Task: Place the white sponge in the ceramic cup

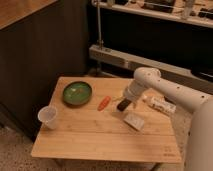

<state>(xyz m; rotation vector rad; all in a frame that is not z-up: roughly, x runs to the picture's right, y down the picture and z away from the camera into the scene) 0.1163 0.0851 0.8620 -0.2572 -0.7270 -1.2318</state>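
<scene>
The white sponge (133,121) lies flat on the wooden table (95,137), right of middle. The ceramic cup (47,116) stands upright near the table's left edge, far from the sponge. My gripper (128,99) hangs from the white arm above the table's right part, just above a black oblong block (121,105) and up-left of the sponge. It holds nothing that I can see.
A green bowl (77,93) sits at the table's back left. A small orange carrot-like piece (104,103) lies beside the black block. A long white tube with red marks (159,105) lies at the right edge. A dark cabinet and metal rail stand behind.
</scene>
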